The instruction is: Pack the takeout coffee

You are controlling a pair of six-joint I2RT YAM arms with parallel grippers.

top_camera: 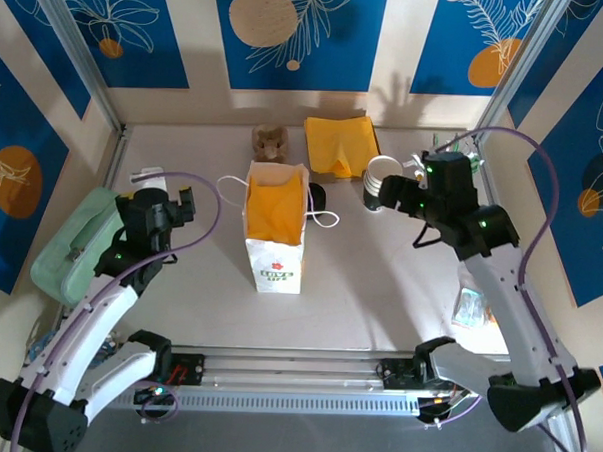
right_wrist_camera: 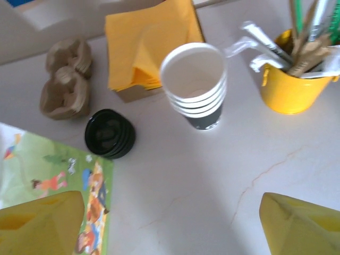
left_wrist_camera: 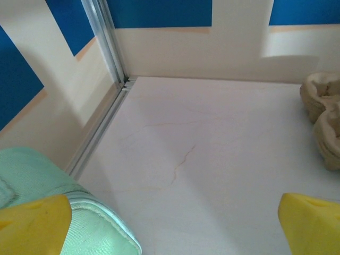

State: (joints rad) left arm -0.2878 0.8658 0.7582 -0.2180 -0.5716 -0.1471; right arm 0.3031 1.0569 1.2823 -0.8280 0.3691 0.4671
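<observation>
The takeout coffee cups stand nested in a short stack, white rims up and dark base on the table, also seen at the back right from above. My right gripper hovers just in front of the stack, open, its yellow fingers wide apart with bare table between them; from above the right gripper sits right beside the cups. My left gripper is open and holds nothing, over the left of the table.
A white paper bag with yellow paper inside stands mid-table. Black lids, a brown pulp carrier tray, yellow napkins and a yellow bucket of utensils surround the cups. A mint-green pouch lies by the left gripper.
</observation>
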